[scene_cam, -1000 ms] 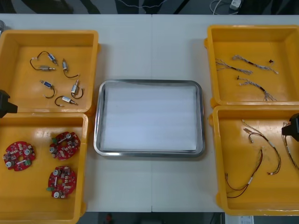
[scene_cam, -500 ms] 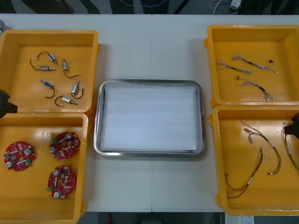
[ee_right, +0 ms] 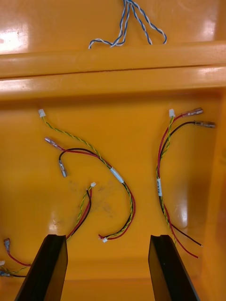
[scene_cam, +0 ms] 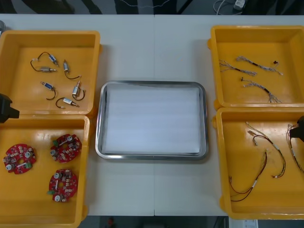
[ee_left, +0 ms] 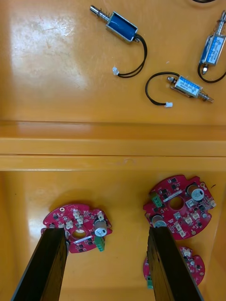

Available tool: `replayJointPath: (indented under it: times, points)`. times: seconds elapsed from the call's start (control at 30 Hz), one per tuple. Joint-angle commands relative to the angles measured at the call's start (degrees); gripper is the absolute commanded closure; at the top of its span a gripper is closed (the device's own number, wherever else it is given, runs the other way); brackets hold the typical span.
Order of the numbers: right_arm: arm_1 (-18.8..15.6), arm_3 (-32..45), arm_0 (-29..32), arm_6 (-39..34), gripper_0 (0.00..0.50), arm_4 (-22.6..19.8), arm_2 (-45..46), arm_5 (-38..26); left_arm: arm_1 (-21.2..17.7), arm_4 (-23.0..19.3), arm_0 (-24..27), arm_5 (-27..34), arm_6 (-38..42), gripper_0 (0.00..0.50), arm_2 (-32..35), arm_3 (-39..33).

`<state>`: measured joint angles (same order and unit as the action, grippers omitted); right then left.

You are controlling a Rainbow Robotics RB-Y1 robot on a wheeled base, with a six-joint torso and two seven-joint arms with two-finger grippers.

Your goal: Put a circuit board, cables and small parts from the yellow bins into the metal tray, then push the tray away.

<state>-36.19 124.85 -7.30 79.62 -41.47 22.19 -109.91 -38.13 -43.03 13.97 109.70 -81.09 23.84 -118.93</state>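
**Metal tray: nothing loaded, both grippers poised over stock**

1. Tray. White inside and holding nothing, it sits centrally on the table. You have every pick yet to make.

2. Left gripper. Fingers are spread wide and empty above the near-left yellow bin. One finger overlaps the edge of a circuit board; the other covers much of a second board.
   - Hazard: if you descend from here, a fingertip may land on components instead of straddling a rim.
   - Hazard: the closing fingers may shove the two boards together.
   - Remedy: centre over one board.

3. Right gripper. Fingers are apart and carry nothing above the near-right bin. The red and yellow cables lie beyond the fingertips.
   - The cables lie well apart, so one lifted cable is unlikely to drag its neighbour.
   - Hazard: a thin wire may slip through a loose pinch.

4. Untouched stock. The small metal parts are in the far-left bin, and the blue and white cables are in the far-right bin.
   - Hazard: the black leads on the parts may snag one another.

5. Tray seating. It appears to rest free on the table.
   - Hazard: a drop from height or a knock on the rim could skid it before you mean to push.
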Motion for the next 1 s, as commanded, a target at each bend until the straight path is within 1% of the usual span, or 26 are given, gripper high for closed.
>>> replayJointPath:
  times: [0.03, 0.37, 0.47, 0.67, 0.73, 1.0]
  points:
    - [-2.3, 1.0, 3.1, 0.2, 0.0, -0.7, 2.3, -0.1, -0.8, -0.1, -2.2, 0.3, 0.5, 0.0, -0.9, -1.0]
    - [-2.4, 1.0, 7.3, 2.3, 0.0, -1.6, 2.3, -0.1, -2.0, -1.4, -8.3, 0.3, 0.7, 0.0, -1.6, -4.2]
    - [-2.4, 0.8, 8.1, 3.1, 0.0, -1.8, 2.3, 1.5, -2.0, -1.6, -10.1, 0.3, 0.7, 0.0, -1.7, -4.8]
    - [-2.4, -2.9, 9.1, 5.3, 0.0, -2.6, 2.3, 6.4, -1.9, -2.2, -13.4, 0.3, 0.7, 0.0, -2.7, -5.4]
    - [-2.5, -4.5, 9.2, 8.3, 0.0, -2.6, 2.3, 8.0, -2.0, -2.4, -14.3, -1.6, 0.7, 0.0, -3.2, -5.4]
    - [-2.5, -9.2, 10.8, 14.2, 0.0, -2.3, 2.2, 14.3, -2.0, -2.1, -16.9, -7.6, 0.9, 0.0, -5.4, -5.5]
